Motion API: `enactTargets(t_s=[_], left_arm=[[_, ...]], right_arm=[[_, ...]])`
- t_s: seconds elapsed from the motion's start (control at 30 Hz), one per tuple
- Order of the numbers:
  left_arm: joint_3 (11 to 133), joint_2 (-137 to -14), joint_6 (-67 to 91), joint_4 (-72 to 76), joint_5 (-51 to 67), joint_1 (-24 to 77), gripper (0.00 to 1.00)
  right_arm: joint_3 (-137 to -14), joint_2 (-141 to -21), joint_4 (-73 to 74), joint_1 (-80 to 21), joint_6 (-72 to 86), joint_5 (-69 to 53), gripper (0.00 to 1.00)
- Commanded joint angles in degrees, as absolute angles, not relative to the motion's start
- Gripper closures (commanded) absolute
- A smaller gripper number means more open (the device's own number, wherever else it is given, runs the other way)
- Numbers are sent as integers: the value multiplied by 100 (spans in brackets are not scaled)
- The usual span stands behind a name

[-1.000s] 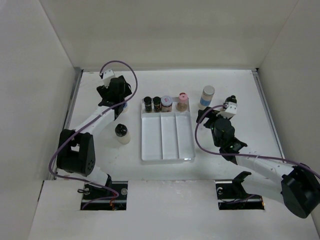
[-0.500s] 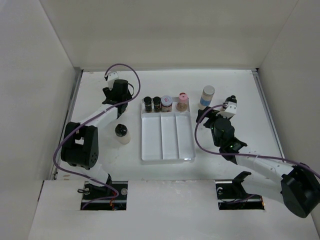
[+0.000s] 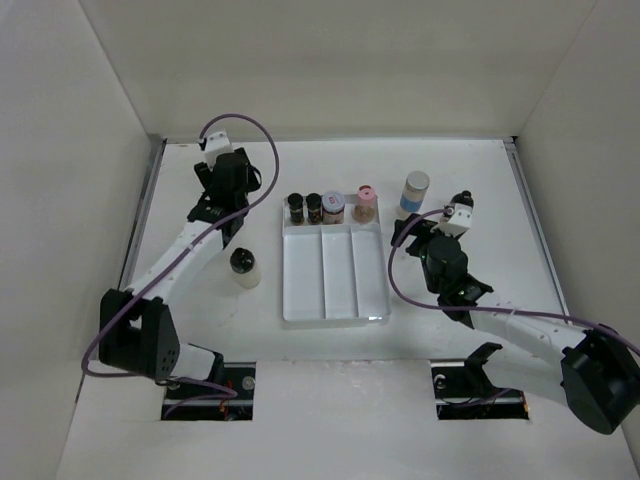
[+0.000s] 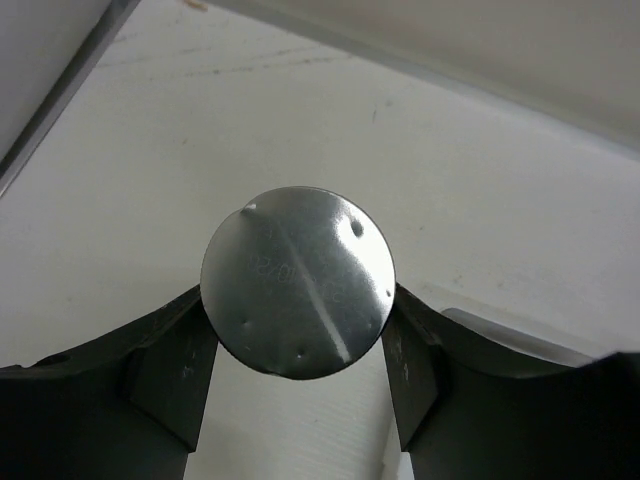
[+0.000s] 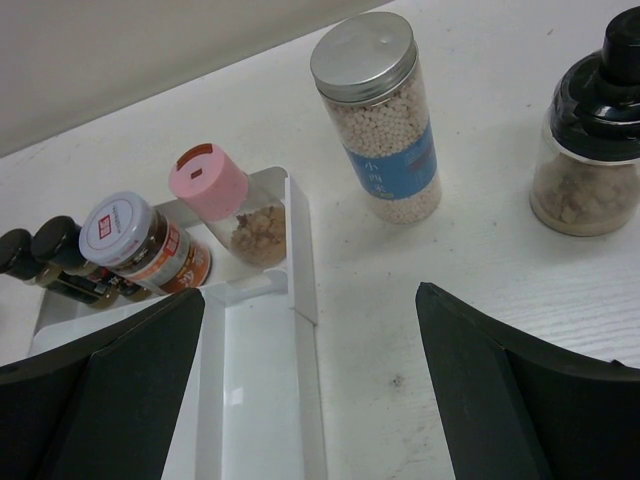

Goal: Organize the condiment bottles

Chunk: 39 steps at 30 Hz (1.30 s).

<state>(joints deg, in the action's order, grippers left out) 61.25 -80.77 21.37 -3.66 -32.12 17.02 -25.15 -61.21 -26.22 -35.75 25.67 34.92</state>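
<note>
While my left gripper [image 4: 296, 310] pinches the grey-lidded bottle [image 4: 297, 268] over the table's [image 3: 480, 200] far-left area, bottle long axis points lid-first toward my wrist camera; my right gripper [image 5: 310, 300] stands spread.

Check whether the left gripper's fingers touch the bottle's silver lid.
Not touching. In the left wrist view both fingers of the left gripper press against the bottle's body, below the silver lid.
</note>
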Motion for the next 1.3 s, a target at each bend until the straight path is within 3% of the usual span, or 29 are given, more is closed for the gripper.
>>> enactTargets(t_s=[0.0,0.13,0.33,0.57,0.6,0.77,0.83,0.97,1.27], left_arm=[[6504,-7323,1890,106,-3366,2034,71],[6268,-6761,1942,-79,-3366,2630,72],[5872,-6021,1977,-176,-3700,3861,72],[5739,-6695,2285,429,-3867,5391,72],[5739,-6889,2294,587,-3867,5479,72],[5897,-7768,2355,992,-3771,5673,72],[5897,-8014,2355,1133,-3718,5621,72],[5880,-8358,2347,1300,-3753,5568,72],[5713,-8999,2347,1740,-3709,5199,72]], right_arm=[[-2760,-6047,-2944,-3634,2505,3480,6],[-2716,-5986,-2944,-3634,2505,3507,0],[-2549,-5661,-2988,-3582,2549,3779,0],[-2470,-5651,-2927,-3371,2804,3709,0],[-2470,-5643,-2909,-3344,2830,3665,3],[-2435,-5538,-2830,-3239,2936,3604,57],[-2417,-5432,-2751,-3186,2970,3604,68],[-2408,-5361,-2707,-3168,3015,3568,70],[-2400,-5432,-2777,-3160,3023,3524,59]])
